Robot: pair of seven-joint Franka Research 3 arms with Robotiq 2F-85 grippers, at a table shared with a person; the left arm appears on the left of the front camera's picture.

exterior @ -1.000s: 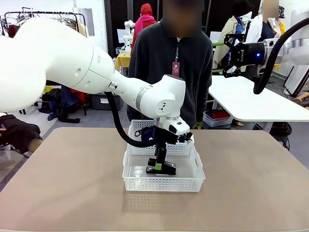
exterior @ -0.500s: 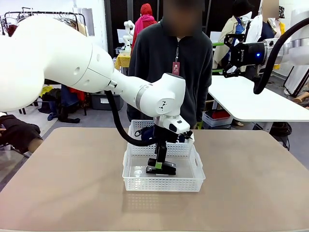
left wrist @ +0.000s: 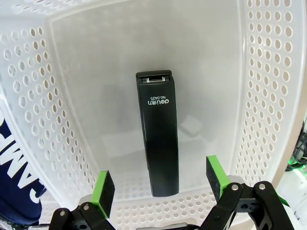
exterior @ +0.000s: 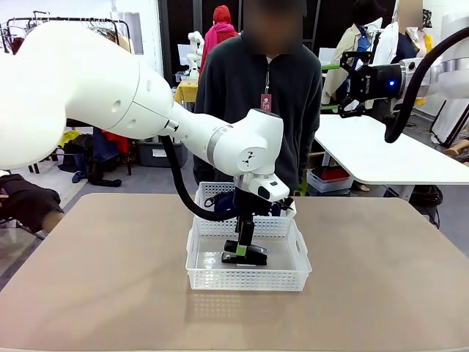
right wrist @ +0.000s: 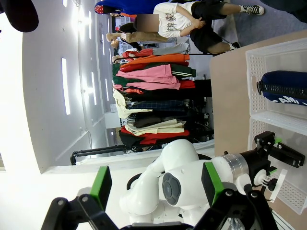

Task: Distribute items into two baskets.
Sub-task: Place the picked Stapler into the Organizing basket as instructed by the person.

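Observation:
The black stapler (left wrist: 158,139) lies flat on the floor of the near basket (exterior: 245,279), also seen in the front view as the stapler (exterior: 253,257). My left gripper (left wrist: 159,184) hangs just above its near end, open, a green pad on each side and touching nothing. In the front view the left gripper (exterior: 240,248) points down into that basket. The navy pouch (right wrist: 283,88) rests in the far basket (exterior: 208,191); a corner of the pouch (left wrist: 14,177) shows through the lattice wall. My right gripper (exterior: 333,89) is raised high at the right, open and empty.
A person in a dark fleece (exterior: 253,95) stands at the far side of the table, behind the baskets. A small white label (left wrist: 192,125) sits on the near basket's bottom beside the stapler. Bare tan tabletop (exterior: 95,279) spreads left and right of the baskets.
The left gripper's fingers spread slightly wider and the hand rose a little; the stapler stays lying in the near basket. The right arm has not moved.

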